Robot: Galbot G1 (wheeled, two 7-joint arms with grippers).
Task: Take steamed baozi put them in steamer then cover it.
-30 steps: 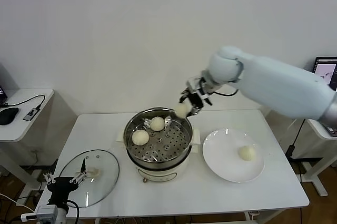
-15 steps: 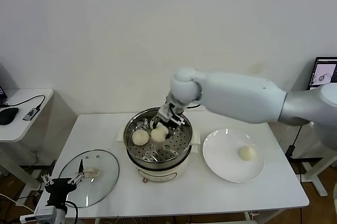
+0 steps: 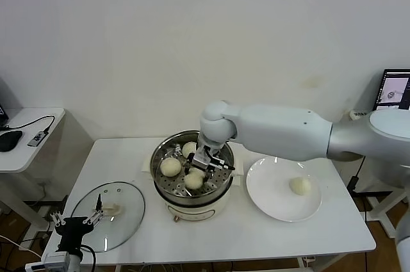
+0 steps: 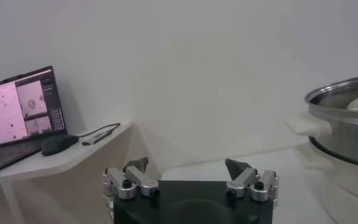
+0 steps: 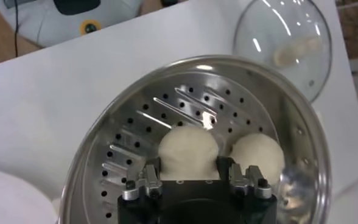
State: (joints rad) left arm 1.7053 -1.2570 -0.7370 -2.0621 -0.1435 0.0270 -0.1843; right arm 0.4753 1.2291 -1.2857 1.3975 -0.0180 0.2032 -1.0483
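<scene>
On my surface (image 3: 256,233) I count one steamer (image 3: 163,189) holding three steamed baozi on its perforated tray: one at the far side (image 3: 188,149), one to the left (image 3: 170,166), and one nearest me (image 3: 194,180), which my right claw (image 3: 204,165) has closed around, down inside the pot. A fourth bun (image 3: 300,185) sits alone on the single white plate (image 3: 269,201) to the right of the steamer, and the one glass cover (image 3: 125,217) lies flat on the near left. My left claw (image 4: 190,179) hangs with its fingers spread wide and empty at the near left, beside the cover.
</scene>
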